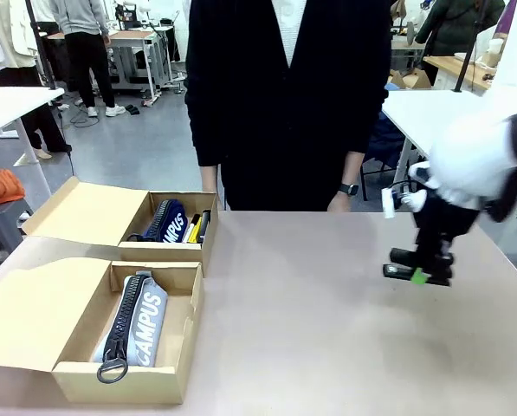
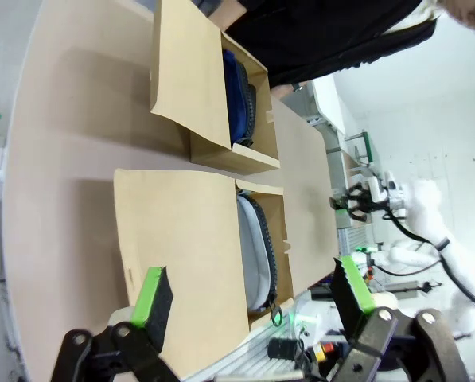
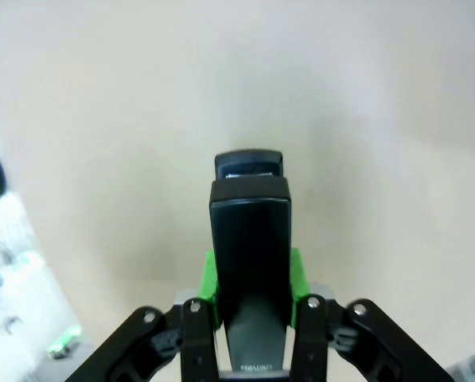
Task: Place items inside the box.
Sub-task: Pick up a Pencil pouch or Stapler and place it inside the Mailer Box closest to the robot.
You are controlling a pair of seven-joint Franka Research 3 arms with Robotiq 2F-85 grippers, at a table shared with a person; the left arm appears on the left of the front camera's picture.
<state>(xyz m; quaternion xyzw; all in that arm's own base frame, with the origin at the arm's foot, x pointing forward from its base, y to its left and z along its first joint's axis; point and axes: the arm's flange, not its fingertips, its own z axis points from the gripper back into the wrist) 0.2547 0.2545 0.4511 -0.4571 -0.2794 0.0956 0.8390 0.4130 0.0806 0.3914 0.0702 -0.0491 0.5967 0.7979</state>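
My right gripper [image 1: 421, 276] hangs just above the table at the right, shut on a black stapler [image 1: 398, 270]. In the right wrist view the stapler [image 3: 249, 231] stands out forward between the green pads [image 3: 209, 278] over bare tabletop. At the left, the far cardboard box [image 1: 167, 253] holds a navy CAMPUS pouch [image 1: 167, 219], a yellow utility knife [image 1: 191, 228] and a black marker [image 1: 203, 225]. The near box [image 1: 119, 383] holds a grey CAMPUS pouch [image 1: 141, 325]. My left gripper [image 2: 253, 290] is open, high off to the side of both boxes, with the grey pouch [image 2: 257, 247] and navy pouch [image 2: 239, 99] ahead of it.
A person in a dark top stands at the far edge, one hand [image 1: 340, 204] with a watch hanging by the table. Both boxes have their lids [image 1: 89, 211] folded out to the left. The table's middle [image 1: 301, 303] is bare.
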